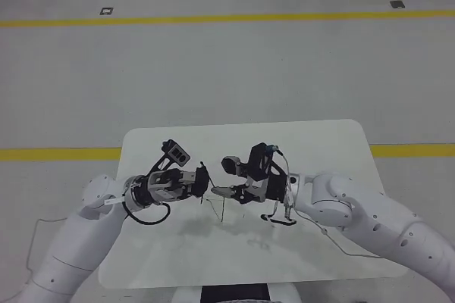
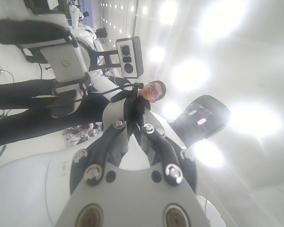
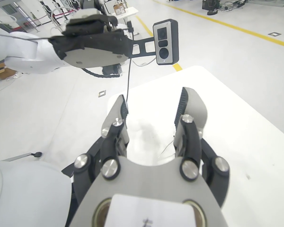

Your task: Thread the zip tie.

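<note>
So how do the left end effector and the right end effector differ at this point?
The left end effector is shut; the right end effector is open. The left end effector holds the zip tie, which hangs down; the right end effector holds nothing. Both are above the white table, tips facing each other.

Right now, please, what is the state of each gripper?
Left gripper: closed on the zip tie, which hangs down from it.
Right gripper: open, holding nothing; the tie's lower end is close beside it.
</note>
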`<action>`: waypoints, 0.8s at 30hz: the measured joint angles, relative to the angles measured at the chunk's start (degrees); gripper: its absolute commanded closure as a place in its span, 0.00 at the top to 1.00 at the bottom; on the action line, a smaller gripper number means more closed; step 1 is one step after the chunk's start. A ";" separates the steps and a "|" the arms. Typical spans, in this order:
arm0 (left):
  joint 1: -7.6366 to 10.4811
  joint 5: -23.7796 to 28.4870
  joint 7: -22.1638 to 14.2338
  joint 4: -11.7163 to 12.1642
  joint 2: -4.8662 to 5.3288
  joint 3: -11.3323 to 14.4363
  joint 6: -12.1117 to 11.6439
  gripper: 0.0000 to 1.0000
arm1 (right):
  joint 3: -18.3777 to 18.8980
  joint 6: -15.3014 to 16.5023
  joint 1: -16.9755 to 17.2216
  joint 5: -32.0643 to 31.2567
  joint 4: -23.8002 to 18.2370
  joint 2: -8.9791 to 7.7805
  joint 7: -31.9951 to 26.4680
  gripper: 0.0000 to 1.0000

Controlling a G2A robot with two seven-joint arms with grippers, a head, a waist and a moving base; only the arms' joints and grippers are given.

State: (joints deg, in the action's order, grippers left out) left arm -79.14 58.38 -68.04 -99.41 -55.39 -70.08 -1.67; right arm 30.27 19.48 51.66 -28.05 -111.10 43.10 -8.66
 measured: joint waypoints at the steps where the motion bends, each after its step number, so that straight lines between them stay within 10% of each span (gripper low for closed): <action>1: 0.06 -1.03 0.22 0.22 0.01 0.04 -0.32 0.00 | 0.43 0.00 0.52 0.73 -0.01 -0.40 0.87 1.00; 10: 0.19 -3.10 -2.10 2.36 -0.17 1.66 -1.53 0.00 | 3.97 0.00 4.65 3.87 1.30 -4.11 7.76 1.00; 24: -0.02 2.04 -1.72 2.71 -0.72 1.70 -4.54 0.00 | 5.41 0.00 7.33 8.20 2.68 -3.97 11.71 1.00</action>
State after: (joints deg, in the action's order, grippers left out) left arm -79.16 60.42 -69.76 -96.70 -56.11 -68.38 -6.21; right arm 35.68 19.48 58.99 -19.85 -108.41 39.13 3.04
